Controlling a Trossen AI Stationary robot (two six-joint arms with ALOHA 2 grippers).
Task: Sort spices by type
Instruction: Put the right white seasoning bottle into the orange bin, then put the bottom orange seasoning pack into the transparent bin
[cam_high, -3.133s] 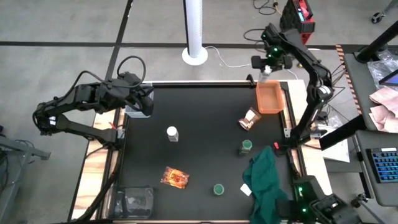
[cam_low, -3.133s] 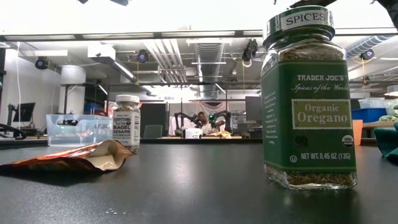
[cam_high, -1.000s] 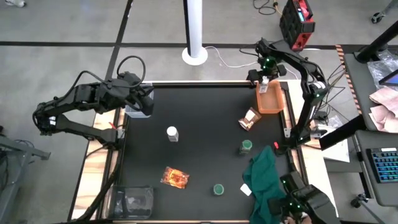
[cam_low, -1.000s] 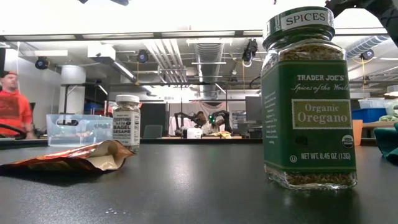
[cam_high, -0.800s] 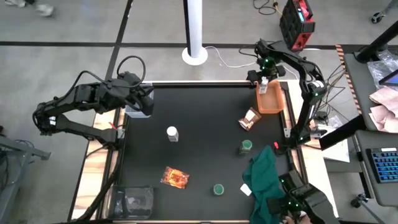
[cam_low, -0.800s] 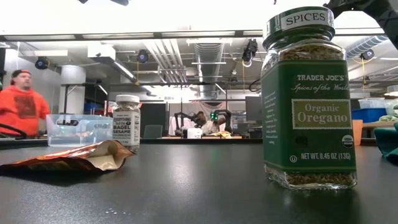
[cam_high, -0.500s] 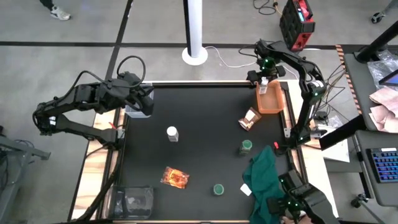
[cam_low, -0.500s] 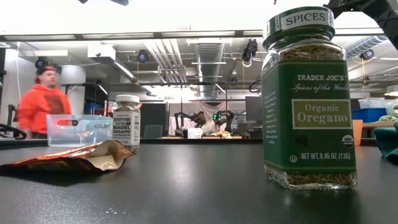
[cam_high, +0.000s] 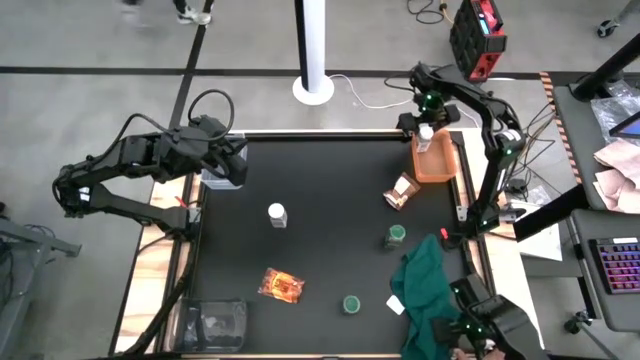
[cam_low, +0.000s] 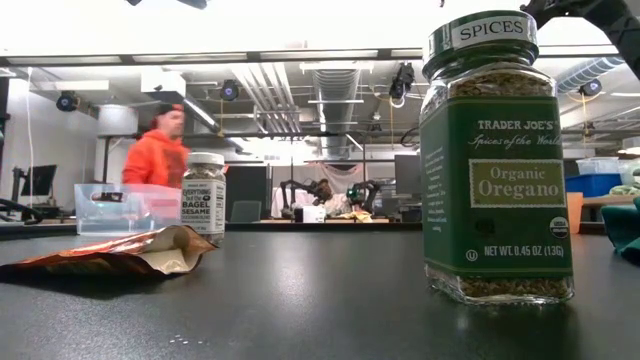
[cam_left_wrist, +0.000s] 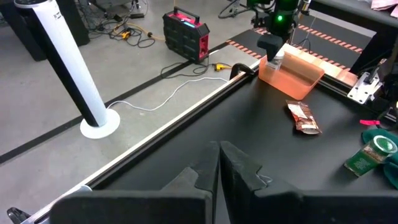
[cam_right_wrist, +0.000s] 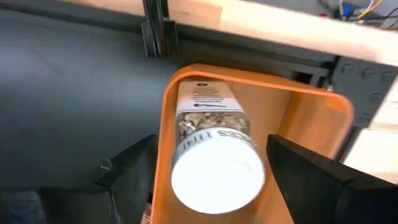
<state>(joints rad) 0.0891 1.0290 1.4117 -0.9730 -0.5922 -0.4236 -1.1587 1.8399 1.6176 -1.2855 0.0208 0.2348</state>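
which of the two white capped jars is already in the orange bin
The clear white-capped jar between the open right gripper's fingers, standing in the orange plastic bin. The other white-capped jar stands alone on the black table.

Black matte rectangular surface (cam_high: 320, 240) bearing, at its far right corner, an orange plastic bin (cam_high: 436, 160) and, nearer the middle, a clear white-capped jar (cam_high: 277, 214) standing upright. A crinkly copper foil packet (cam_high: 402, 191) lies just near the bin, a second orange foil packet (cam_high: 281, 286) toward the near left. Two short green-lidded jars (cam_high: 397, 236) (cam_high: 351, 303), a crumpled dark green cloth (cam_high: 428, 290), a small white paper scrap (cam_high: 396, 303) and a clear plastic tub (cam_high: 221, 322) occupy the near half.
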